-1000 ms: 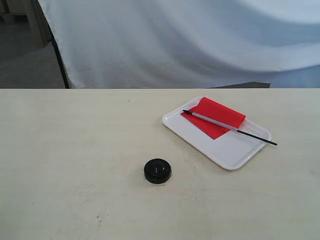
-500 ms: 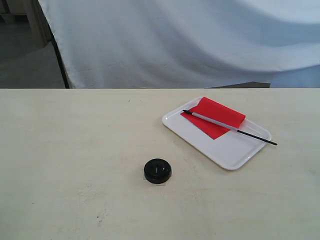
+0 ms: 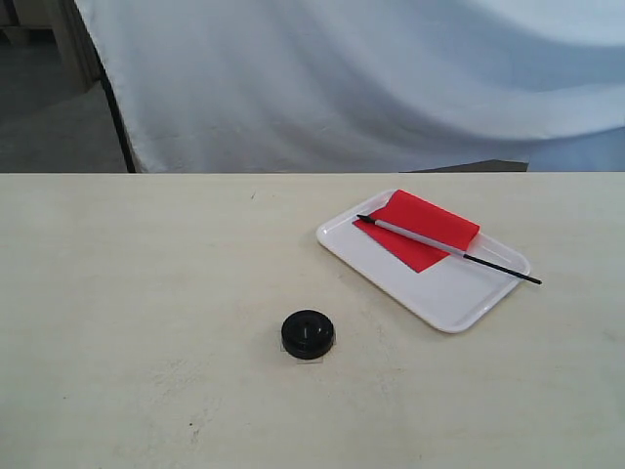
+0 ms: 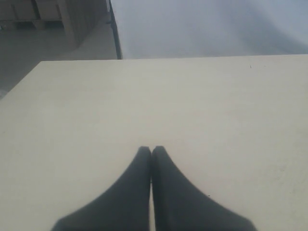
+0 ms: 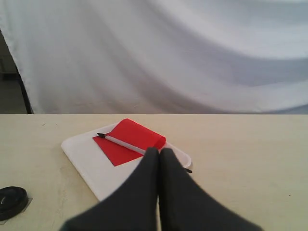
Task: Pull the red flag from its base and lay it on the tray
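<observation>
Red flag [image 3: 430, 227] lay on the tray [image 3: 444, 298], off the base [image 3: 308, 334] — task looked done; left gripper [image 4: 151, 150] and right gripper [image 5: 159, 151] pinched together, empty.

1. Table [image 3: 146, 293]: filled the foreground, with a curtain [image 3: 342, 78] hung behind its far edge.
2. Tray [image 3: 439, 293]: lay flat on the table, right of the middle and toward the back, askew to the table's edge.
3. Flag [image 3: 430, 230]: lay in the tray, on its back half, with the cloth partly curled up behind the pole, the tip to the left and the other end out past the tray's right rim, over the table.
4. Base [image 3: 308, 334]: sat on the table in front of and left of the tray, well apart from it.
5. Left gripper [image 4: 151, 150]: hung over bare table.
6. Right gripper [image 5: 159, 151]: hung on the near side of the tray.
</observation>
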### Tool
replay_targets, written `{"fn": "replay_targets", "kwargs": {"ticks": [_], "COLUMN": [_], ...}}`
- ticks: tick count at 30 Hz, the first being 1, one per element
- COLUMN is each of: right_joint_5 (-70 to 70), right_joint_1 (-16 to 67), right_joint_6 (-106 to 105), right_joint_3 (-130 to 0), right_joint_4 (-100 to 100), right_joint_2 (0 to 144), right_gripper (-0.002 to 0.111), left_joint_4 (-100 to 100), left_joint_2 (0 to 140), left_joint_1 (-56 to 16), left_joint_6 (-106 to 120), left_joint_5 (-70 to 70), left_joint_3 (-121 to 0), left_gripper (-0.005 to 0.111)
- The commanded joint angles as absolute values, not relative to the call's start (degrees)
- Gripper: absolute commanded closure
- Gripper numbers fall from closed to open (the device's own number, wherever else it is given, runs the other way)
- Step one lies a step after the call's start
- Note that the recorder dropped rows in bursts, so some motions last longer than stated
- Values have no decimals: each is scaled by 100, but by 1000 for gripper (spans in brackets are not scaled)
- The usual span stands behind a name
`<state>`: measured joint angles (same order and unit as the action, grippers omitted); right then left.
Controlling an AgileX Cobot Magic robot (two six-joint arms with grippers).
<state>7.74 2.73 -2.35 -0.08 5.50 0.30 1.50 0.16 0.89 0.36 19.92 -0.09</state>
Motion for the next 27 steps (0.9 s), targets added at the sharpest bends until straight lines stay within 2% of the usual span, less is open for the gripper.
{"fn": "replay_targets", "kwargs": {"ticks": [1, 27], "right_joint_5": [961, 1127], "right_joint_1": [295, 295], "right_joint_6": [-172, -172], "right_joint_3": [0, 0], "right_joint_4": [561, 561], "right_joint_2": [0, 0], "right_gripper": [109, 109], "left_joint_4": [175, 175], "left_joint_2": [0, 0], "left_joint_1": [66, 66], "left_joint_6": [0, 0], "left_joint_5": [1966, 1966], "left_joint_3": [0, 0], "left_gripper": [107, 107]}}
